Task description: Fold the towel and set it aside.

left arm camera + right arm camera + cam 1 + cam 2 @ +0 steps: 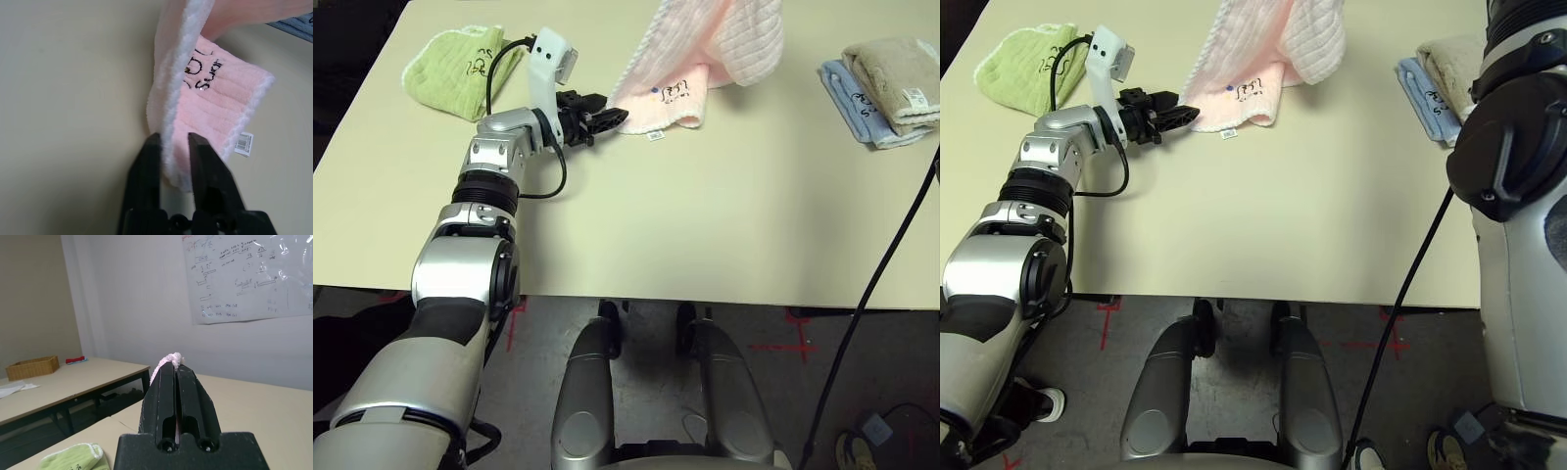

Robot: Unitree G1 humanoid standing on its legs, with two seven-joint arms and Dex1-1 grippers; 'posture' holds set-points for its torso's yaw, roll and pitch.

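A: Our left claw (pixel 607 118) is closing on the towel's (pixel 695 59) near corner, low by the worktop (pixel 705 215); our right claw (pixel 175 363) is clamped tight on a tuft of it, held high, so the cloth hangs up off the far side.

B: The left grip will be thin; only trim sits between the fingers (pixel 205 161); if we pull apart too hard, it may slip out.

A: And a loose swing could drag the fold onto the green towel (pixel 460 64) or the folded cloths (pixel 886 88); we think slack is safer.
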